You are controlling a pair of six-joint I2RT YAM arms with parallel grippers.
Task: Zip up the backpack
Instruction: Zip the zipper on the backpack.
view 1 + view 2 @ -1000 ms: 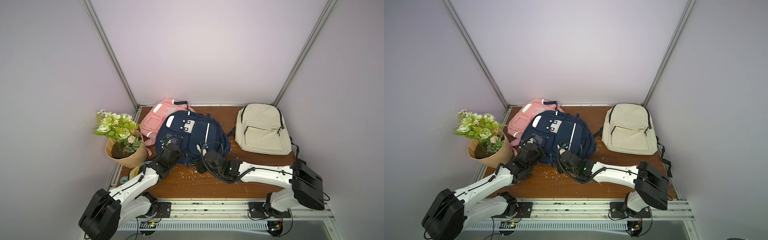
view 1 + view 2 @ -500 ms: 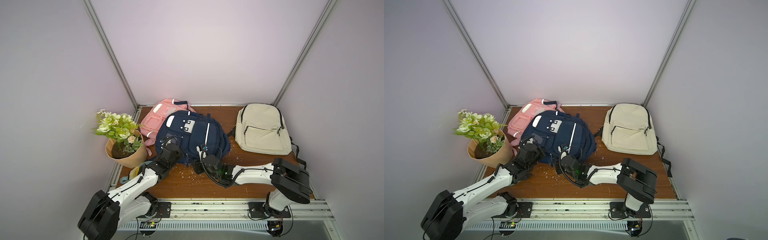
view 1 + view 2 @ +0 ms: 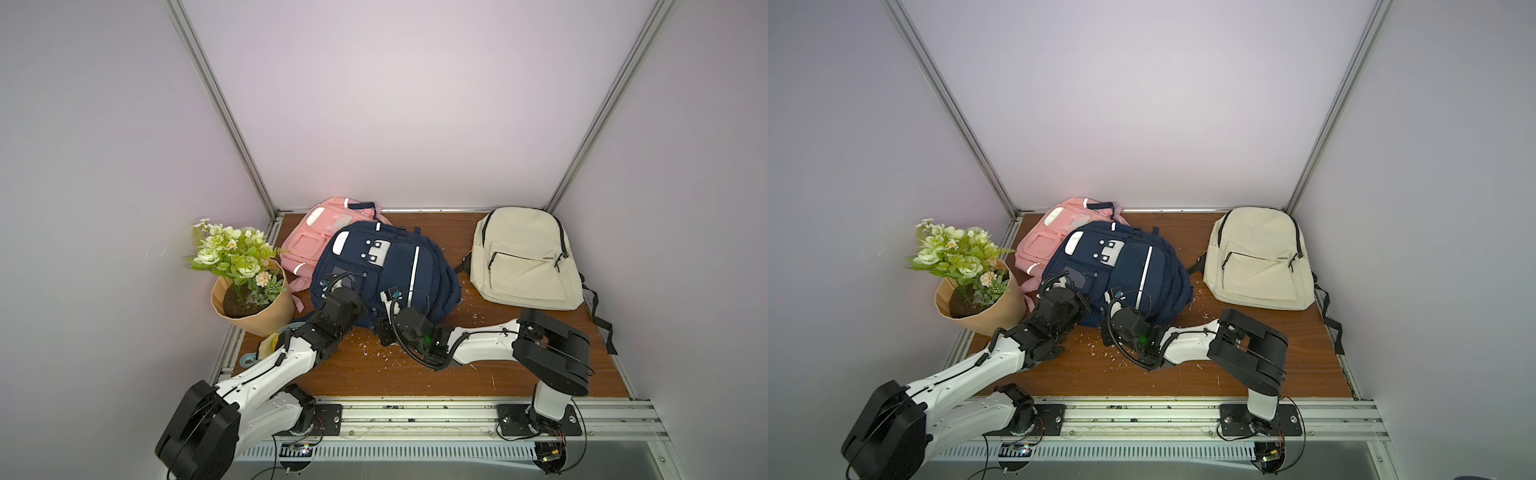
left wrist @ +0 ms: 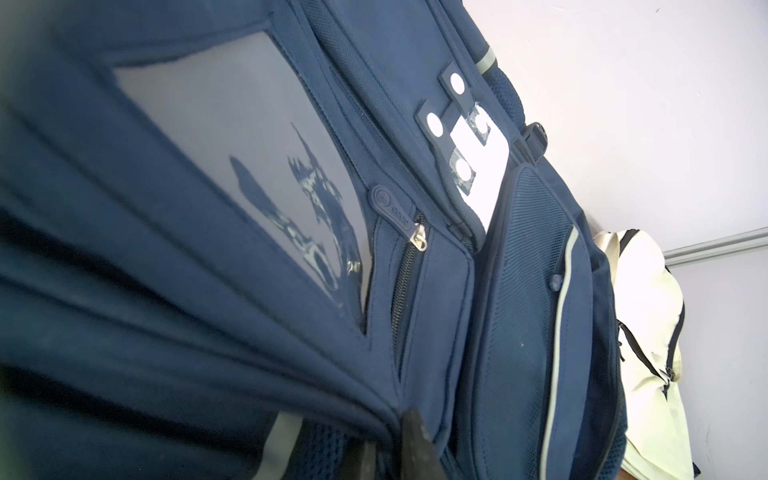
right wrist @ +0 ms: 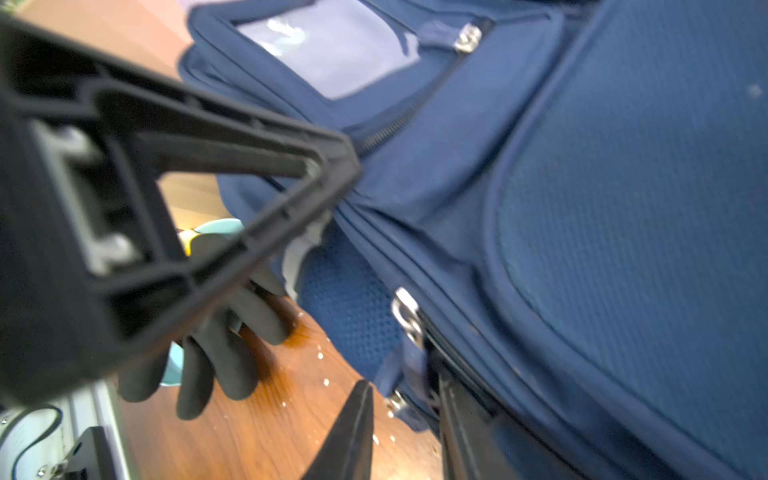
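Your right gripper (image 5: pixel 403 380) is now sitting further toward 9 o'clock along the near edge of the navy backpack (image 3: pixel 399 266) than a second ago, its jaws narrower but standing apart just short of the silver zipper pull (image 5: pixel 405 311). Your left gripper (image 5: pixel 334 180) is pinching bunched fabric at the bag's 7 o'clock corner. You are seeing the bag lying mid-table (image 3: pixel 415 374), overlapping the pink backpack (image 3: pixel 328 228) at 11 o'clock, with the cream backpack (image 3: pixel 523 257) lying apart at 3 o'clock
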